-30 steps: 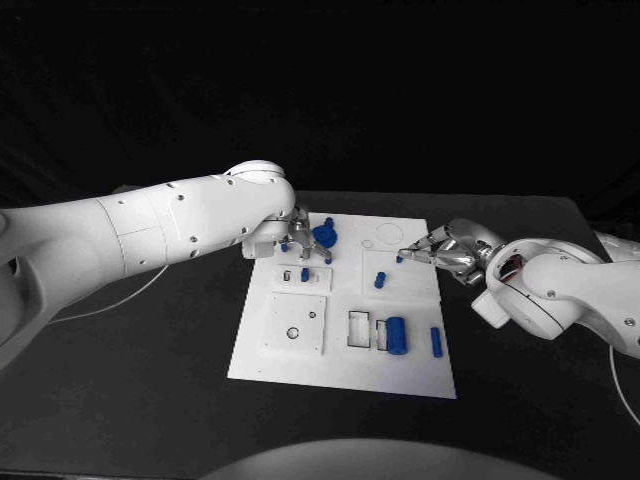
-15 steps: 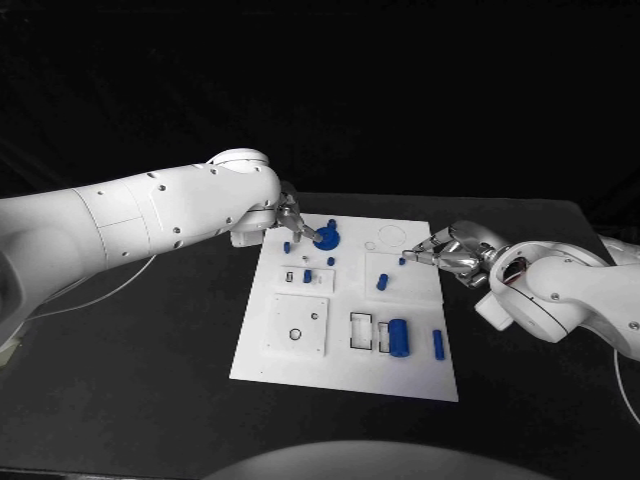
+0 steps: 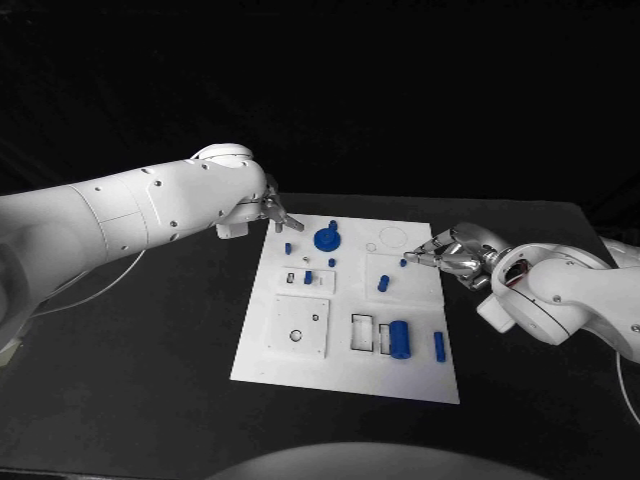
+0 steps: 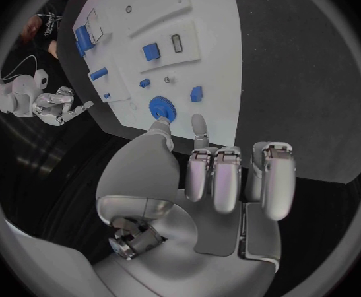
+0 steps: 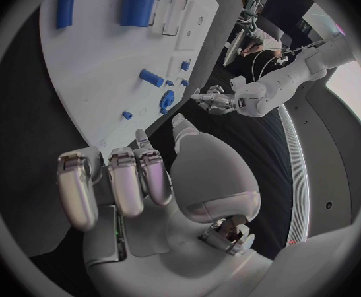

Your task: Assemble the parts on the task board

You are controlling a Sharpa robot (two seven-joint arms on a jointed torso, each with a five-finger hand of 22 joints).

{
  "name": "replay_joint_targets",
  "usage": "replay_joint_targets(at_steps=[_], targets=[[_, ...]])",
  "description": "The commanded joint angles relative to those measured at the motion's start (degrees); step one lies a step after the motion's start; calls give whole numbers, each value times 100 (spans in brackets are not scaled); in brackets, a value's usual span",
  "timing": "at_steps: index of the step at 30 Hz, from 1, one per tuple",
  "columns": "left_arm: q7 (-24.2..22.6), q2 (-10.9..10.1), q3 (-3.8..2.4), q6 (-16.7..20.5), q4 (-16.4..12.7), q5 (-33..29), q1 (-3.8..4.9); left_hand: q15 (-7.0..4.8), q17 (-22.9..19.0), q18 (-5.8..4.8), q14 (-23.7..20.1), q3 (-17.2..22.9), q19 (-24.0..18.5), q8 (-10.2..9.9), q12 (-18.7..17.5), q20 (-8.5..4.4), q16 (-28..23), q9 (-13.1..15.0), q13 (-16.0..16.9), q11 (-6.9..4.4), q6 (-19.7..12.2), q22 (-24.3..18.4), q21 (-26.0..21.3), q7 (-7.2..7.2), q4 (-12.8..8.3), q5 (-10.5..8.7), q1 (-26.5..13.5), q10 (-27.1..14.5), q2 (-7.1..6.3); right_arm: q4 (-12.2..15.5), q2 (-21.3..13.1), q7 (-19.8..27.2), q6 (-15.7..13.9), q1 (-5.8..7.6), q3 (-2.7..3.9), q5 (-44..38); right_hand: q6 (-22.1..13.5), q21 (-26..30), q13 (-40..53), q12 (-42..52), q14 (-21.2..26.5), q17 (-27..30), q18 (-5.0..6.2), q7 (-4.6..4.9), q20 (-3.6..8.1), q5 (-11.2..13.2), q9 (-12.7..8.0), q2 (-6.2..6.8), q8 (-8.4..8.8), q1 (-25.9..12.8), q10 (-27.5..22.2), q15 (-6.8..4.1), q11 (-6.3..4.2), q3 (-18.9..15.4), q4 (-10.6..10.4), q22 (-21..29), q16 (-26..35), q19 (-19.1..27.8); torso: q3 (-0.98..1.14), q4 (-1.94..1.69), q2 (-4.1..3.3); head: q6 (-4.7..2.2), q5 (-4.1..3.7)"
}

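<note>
While the left robot hand (image 3: 278,219) hangs just off the far left corner of the white task board (image 3: 414,375), its fingers (image 4: 228,178) lie loosely curled with nothing in them, seen plainly in the left wrist view. At the board's right edge, the right robot hand (image 3: 443,254) also holds nothing; one fingertip reaches toward the board, and I cannot tell whether it touches.

Lying flat in the middle of the black worktop (image 3: 147,380), the board is a white rectangle with raised square panels and small blue parts. A round blue gear (image 3: 329,239) sits near the far edge, closest to the left robot hand. Nearer the robot lie a thick blue cylinder (image 3: 400,337) beside a rectangular slot, and a slim blue bar (image 3: 438,345) toward the right edge.

In the left wrist view the gear's (image 4: 161,107) teeth show, which the head view does not resolve. From the right wrist view the cylinder (image 5: 140,0) and bar (image 5: 65,4) appear large.

Bare worktop surrounds the board on every side, widest at the left and right sides.
</note>
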State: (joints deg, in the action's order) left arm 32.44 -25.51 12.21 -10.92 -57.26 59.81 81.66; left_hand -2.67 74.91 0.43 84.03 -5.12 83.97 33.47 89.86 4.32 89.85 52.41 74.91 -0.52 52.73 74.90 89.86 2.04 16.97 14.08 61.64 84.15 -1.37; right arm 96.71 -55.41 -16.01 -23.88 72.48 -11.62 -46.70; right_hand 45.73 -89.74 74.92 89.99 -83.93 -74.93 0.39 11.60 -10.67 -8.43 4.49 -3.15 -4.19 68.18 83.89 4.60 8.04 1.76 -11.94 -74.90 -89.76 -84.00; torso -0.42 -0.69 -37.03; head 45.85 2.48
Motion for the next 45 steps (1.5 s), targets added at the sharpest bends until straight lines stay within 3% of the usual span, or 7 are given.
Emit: replay_joint_targets(at_steps=[1, 12, 16, 20, 31, 45], targets=[[-51, 53, 2, -143, 135, 50, 1, -28, 1509, -43, 597, -30, 603, 37, 14, -9, 15, 7, 1509, -45, 38, 1510, 14, 10, -9, -29, -18, 585, -21, 10, 4, 21, 52, -4, -1, -24, -19, -26, 1508, 1, -607, -1507, -39, 91, -55, 3, 0, -62, 11, 12, 611, 43, 39, -16, 15, -1510, -24, -600, -4, 0, -5, -3, -3], [-249, 194, 8, -205, 599, 74, -101, -36, 1509, -43, 597, -17, 603, -62, 14, -17, 15, -37, 1509, -47, -5, 1510, 14, 12, -14, -61, 23, 585, 1, 27, 6, 14, 49, -4, -1, -27, -19, -26, 1508, 1, -607, -1507, -39, 91, -55, 3, 0, -62, 11, 12, 611, 43, 39, -16, 15, -1510, -24, -600, -3, 0, -1, 0, 3], [-272, 227, 8, -238, 616, 55, -141, -37, 1509, -43, 597, -16, 603, -77, 14, -18, 15, -44, 1509, -46, -10, 1510, 14, 13, -14, -62, 29, 585, 4, 34, 0, 14, 46, -4, -1, -27, -19, -26, 1508, 1, -607, -1507, -39, 91, -55, 3, 0, -62, 11, 12, 611, 43, 39, -16, 15, -1510, -24, -600, -9, -1, -6, 7, 2], [-212, 270, 9, -245, 667, -81, -176, -38, 1509, -43, 597, -17, 603, -100, 14, -19, 15, -57, 1509, -44, -12, 1510, 14, 16, -13, -65, 31, 585, 7, 35, -1, 17, 47, -4, -1, -27, -19, -26, 1508, 1, -607, -1507, -39, 91, -55, 3, 0, -62, 11, 12, 611, 43, 39, -16, 15, -1510, -24, -600, 2, 3, 2, 15, 23], [-199, 369, 12, -447, 836, -116, -255, -40, 1509, -43, 597, -14, 603, -146, 14, -22, 15, -84, 1509, -41, -9, 1510, 14, 20, -13, -67, 36, 585, 25, 50, 7, 27, 38, -4, -1, 14, -20, -26, 1508, 1, -607, -1507, -39, 95, -56, 0, 0, -64, 9, 10, 611, 44, 41, -19, 15, -1510, -24, -600, -2, -2, -4, 14, -8], [-178, 417, 15, -673, 788, -128, -281, -39, 1509, -43, 597, -9, 603, -212, 14, -24, 15, -120, 1509, -32, -14, 1510, 14, 30, -15, -70, 58, 585, 59, 65, -1, 21, 31, -4, -1, 21, -21, -26, 1508, 1, -607, -1507, -39, 96, -56, -2, 0, -66, 9, 6, 611, 44, 42, -20, 13, -1510, -24, -600, 2, 3, -2, 34, -12]])
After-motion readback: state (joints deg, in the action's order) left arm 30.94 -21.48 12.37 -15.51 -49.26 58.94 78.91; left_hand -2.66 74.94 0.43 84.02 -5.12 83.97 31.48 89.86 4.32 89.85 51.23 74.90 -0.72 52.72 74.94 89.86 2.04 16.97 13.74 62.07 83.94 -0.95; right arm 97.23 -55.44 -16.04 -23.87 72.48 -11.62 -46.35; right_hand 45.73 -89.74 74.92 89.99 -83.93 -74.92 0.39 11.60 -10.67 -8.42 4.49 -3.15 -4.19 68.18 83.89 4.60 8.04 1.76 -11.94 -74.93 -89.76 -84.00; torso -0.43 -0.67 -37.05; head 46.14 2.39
